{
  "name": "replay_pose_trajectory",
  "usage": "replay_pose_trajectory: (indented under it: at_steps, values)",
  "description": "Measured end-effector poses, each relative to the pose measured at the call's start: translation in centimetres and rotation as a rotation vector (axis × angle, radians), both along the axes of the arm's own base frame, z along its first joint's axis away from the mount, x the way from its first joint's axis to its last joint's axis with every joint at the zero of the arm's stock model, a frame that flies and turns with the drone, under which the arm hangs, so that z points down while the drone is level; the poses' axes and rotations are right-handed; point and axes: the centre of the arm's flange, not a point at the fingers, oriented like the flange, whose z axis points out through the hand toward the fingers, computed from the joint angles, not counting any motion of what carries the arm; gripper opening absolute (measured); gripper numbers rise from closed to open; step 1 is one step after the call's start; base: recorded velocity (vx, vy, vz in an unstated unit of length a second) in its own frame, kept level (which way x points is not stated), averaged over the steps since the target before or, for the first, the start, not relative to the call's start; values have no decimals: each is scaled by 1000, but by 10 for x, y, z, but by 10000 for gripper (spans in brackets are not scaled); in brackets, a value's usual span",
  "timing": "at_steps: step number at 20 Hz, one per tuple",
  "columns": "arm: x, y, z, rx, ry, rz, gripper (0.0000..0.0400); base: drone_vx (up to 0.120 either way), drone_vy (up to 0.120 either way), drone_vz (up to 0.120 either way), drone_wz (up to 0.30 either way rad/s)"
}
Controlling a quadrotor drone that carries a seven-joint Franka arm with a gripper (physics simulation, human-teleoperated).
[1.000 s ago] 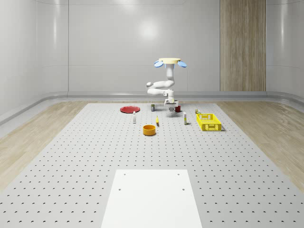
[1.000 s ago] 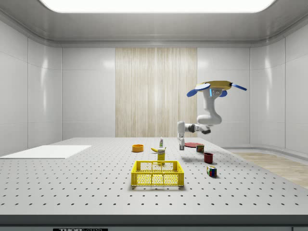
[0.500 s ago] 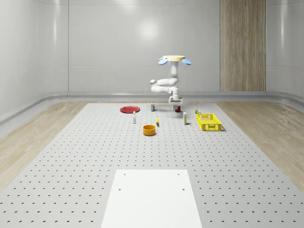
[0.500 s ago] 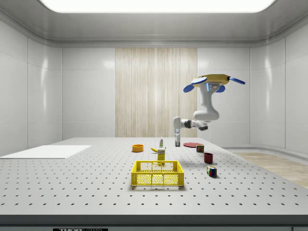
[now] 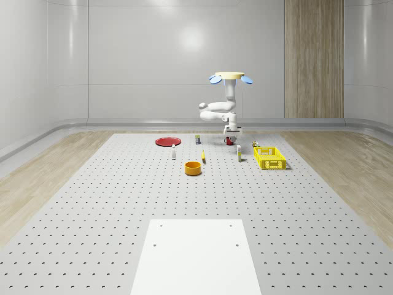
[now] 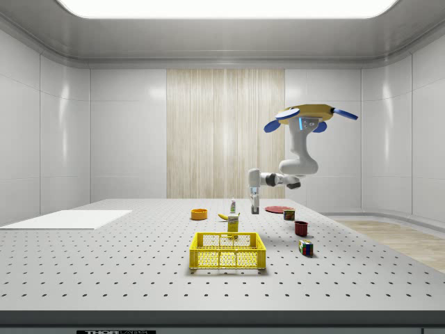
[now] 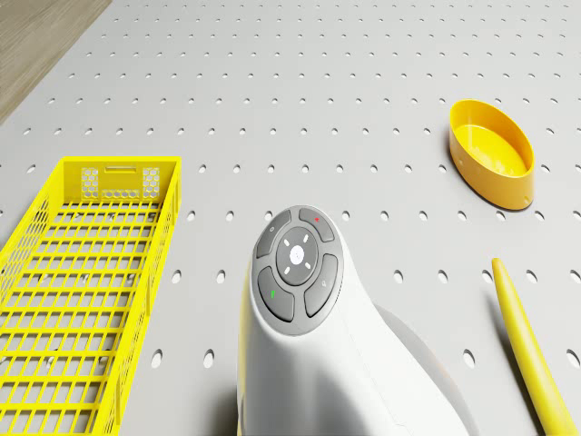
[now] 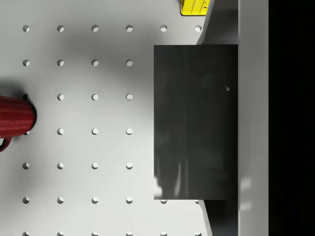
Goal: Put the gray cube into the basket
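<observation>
The drone (image 5: 231,77) hovers over the far part of the perforated table, a little to the whole-scene view's left of the yellow mesh basket (image 5: 270,158). Its white arm reaches down, and the gripper (image 6: 254,207) hangs above the table surface, behind the basket (image 6: 228,251) in the side view. In the wrist view the dark gray cube (image 8: 194,123) sits against a pale finger (image 8: 253,118), lifted off the table with its shadow below; the gripper is shut on it. The drone view has the arm's wrist (image 7: 295,268) beside the basket (image 7: 82,282).
An orange bowl (image 5: 193,168), a banana (image 5: 203,157), a red plate (image 5: 167,141) and small bottles lie around the table's far half. A red mug (image 6: 301,227) and a colourful puzzle cube (image 6: 304,246) stand near the gripper. A white sheet (image 5: 196,255) lies at the front.
The drone has shifted to the whole-scene view's right, toward the basket. The gripper has risen from just above the table with the gray cube.
</observation>
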Motion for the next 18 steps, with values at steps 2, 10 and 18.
replay_pose_trajectory:
  at_steps: [2, 10, 18]
  values:
    - [0, 0, 0, 0, 0, 0, 250, 0, 120, 100, 0]
    - [0, 0, 0, 0, 0, 0, 250, 15, 120, 25, 0]
    - [0, 0, 0, 0, 0, 0, 250, 120, 120, 0, 0]
